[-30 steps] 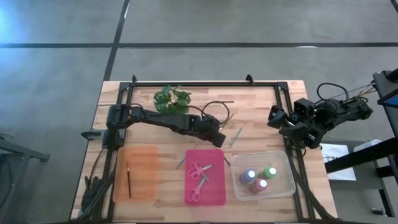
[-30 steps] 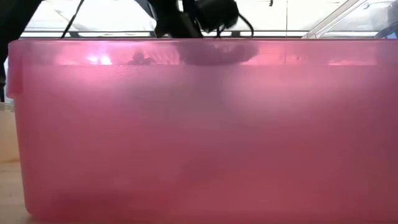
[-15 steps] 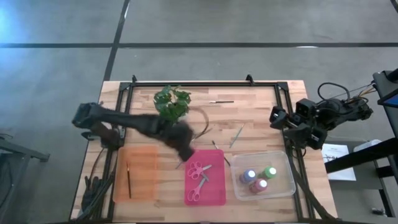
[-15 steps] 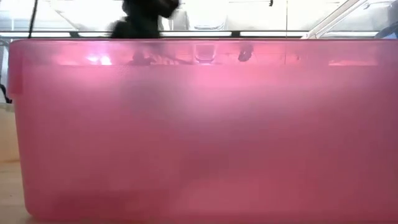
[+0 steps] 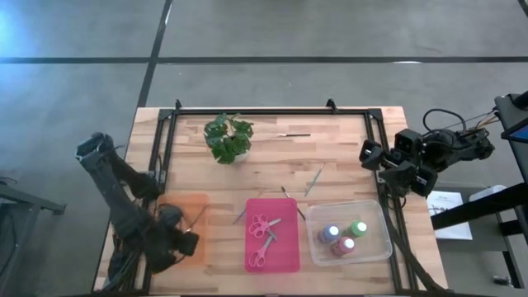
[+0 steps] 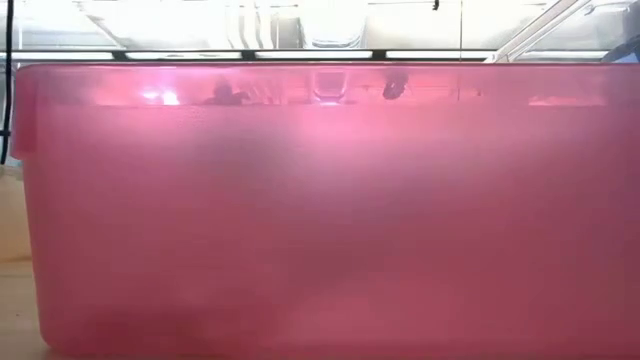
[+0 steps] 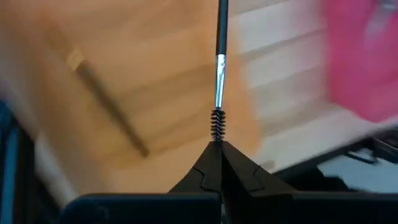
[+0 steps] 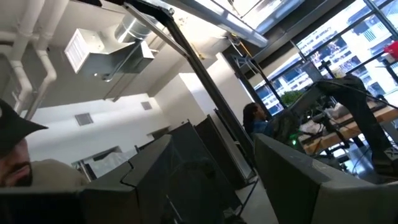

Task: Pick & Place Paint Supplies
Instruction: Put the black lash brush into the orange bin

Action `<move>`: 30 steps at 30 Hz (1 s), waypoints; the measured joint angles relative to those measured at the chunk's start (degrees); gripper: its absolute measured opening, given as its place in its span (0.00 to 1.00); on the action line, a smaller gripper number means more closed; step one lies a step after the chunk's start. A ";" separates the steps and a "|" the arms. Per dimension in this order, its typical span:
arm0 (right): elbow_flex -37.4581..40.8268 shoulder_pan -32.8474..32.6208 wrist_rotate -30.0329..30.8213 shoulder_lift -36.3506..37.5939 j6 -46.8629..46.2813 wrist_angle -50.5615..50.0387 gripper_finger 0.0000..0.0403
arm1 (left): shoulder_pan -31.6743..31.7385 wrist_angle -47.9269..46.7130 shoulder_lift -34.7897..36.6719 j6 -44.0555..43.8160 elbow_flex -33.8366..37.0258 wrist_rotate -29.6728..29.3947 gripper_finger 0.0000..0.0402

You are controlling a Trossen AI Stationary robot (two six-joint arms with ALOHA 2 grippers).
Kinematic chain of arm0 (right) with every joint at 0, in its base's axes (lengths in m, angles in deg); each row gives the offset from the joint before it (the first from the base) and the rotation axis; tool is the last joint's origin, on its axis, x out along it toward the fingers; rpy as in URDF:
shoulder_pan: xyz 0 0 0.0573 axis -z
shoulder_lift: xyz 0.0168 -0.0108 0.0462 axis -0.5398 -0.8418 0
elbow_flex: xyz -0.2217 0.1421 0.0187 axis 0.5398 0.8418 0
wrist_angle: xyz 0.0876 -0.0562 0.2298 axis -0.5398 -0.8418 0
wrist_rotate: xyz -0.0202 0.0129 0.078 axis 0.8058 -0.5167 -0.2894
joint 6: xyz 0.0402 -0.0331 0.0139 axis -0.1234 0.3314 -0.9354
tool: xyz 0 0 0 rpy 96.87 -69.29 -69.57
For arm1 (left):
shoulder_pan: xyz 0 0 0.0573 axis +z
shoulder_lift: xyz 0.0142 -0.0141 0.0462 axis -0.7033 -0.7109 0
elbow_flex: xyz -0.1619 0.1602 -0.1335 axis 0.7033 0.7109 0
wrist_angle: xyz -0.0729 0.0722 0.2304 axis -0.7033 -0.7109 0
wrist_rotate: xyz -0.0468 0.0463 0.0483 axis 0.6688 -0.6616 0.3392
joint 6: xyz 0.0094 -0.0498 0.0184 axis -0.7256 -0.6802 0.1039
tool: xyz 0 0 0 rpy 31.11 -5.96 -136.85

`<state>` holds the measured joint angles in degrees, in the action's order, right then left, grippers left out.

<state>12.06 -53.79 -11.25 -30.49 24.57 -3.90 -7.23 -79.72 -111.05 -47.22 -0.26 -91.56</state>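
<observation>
My left gripper (image 5: 178,242) hangs shut on a thin dark-handled brush (image 7: 219,56) over the orange tray (image 5: 191,211) at the table's near left. Another brush (image 7: 109,106) lies in that tray. The pink tray (image 5: 272,235) holds two pink-handled scissors (image 5: 263,224). Three paint bottles (image 5: 342,235) stand in the clear tub (image 5: 373,239). Loose brushes (image 5: 314,179) lie on the wood. My right gripper (image 5: 386,169) waits open, raised at the table's right edge. My left gripper pinches the brush by its bristle end (image 7: 217,124) between its two fingertips. The fingers come from above, pointing steeply down. The handle (image 5: 197,217) sticks out past the fingertips, clear above the orange tray.
A green potted plant (image 5: 228,136) stands at the far left of centre. One brush (image 5: 294,134) lies near the far edge, two more (image 5: 287,198) by the pink tray. In the low view the pink tray's wall (image 6: 320,200) fills the picture.
My left gripper has swung from the table's middle, beside the plant, toward the near left corner and now hangs over the orange tray. It has risen, rolled about its wrist and stayed shut, carrying the brush with it.
</observation>
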 joint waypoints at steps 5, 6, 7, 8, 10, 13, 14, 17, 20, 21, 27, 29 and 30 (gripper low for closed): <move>0.00 0.00 0.00 0.00 -0.35 0.90 0.54 | -4.52 6.32 -0.07 -7.50 5.67 2.63 0.00; 0.00 0.00 0.00 0.00 -0.35 1.13 0.54 | -4.34 8.00 -0.07 -7.51 6.97 2.56 0.00; 0.00 0.00 0.01 0.04 -0.36 1.22 0.54 | -4.13 9.60 -0.08 -7.52 8.02 2.58 0.00; 0.00 0.00 0.02 0.04 -0.51 1.24 0.54 | -3.96 10.85 -0.12 -7.52 8.81 2.60 0.00; 0.00 0.00 0.00 0.04 -0.95 1.31 0.54 | -3.82 12.54 -0.07 -7.52 10.08 2.60 0.00; 0.00 0.00 0.00 0.04 -1.40 1.37 0.54 | -3.80 13.18 -0.07 -7.52 10.69 2.80 0.00; 0.00 0.00 0.02 0.04 -1.37 1.37 0.54 | -3.75 13.23 -0.05 -7.52 10.69 2.78 0.00; 0.00 0.00 0.02 0.02 -1.27 1.33 0.54 | -3.63 13.26 -0.06 -7.52 10.69 2.80 0.00; 0.00 0.00 0.02 0.04 -1.20 1.22 0.54 | -3.63 13.34 -0.05 -7.52 10.69 2.80 0.00; 0.00 0.00 0.05 0.04 -1.18 1.22 0.54 | -3.62 13.34 -0.05 -7.52 10.66 2.80 0.00; 0.00 0.00 0.05 0.02 -1.17 1.04 0.54 | -3.47 13.34 -0.05 -7.52 10.56 2.84 0.00; 0.00 0.00 0.05 0.02 -1.19 1.02 0.54 | -3.43 13.37 -0.05 -7.64 10.54 2.85 0.00; 0.00 0.00 0.05 0.02 -1.23 1.02 0.54 | -3.43 13.45 -0.05 -7.74 10.54 2.84 0.00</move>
<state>12.06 -53.79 -11.20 -30.47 23.33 -2.88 -10.66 -66.27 -111.10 -54.97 10.27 -88.72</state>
